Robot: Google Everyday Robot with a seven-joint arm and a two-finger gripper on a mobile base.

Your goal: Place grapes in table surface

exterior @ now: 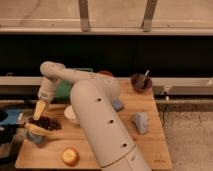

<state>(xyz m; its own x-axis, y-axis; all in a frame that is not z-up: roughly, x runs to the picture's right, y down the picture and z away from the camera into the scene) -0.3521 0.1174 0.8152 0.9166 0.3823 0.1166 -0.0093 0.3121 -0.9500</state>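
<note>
The grapes [45,122], a dark purple-red bunch, lie at the left end of the light wooden table surface [150,146]. My gripper [38,119] reaches down at that left end from the white arm [100,125], which crosses the middle of the table. It stands open. One yellowish finger [39,107] is just behind the bunch and a separate yellowish object is just in front of it. I cannot tell whether the bunch rests on the wood or on that object.
A green tray [64,91] sits behind the gripper. A white cup [70,114] stands right of the grapes, half hidden by the arm. A dark maroon bowl [141,82] is at the back right, a grey-blue object [141,123] at the right and an orange round fruit [70,156] at the front.
</note>
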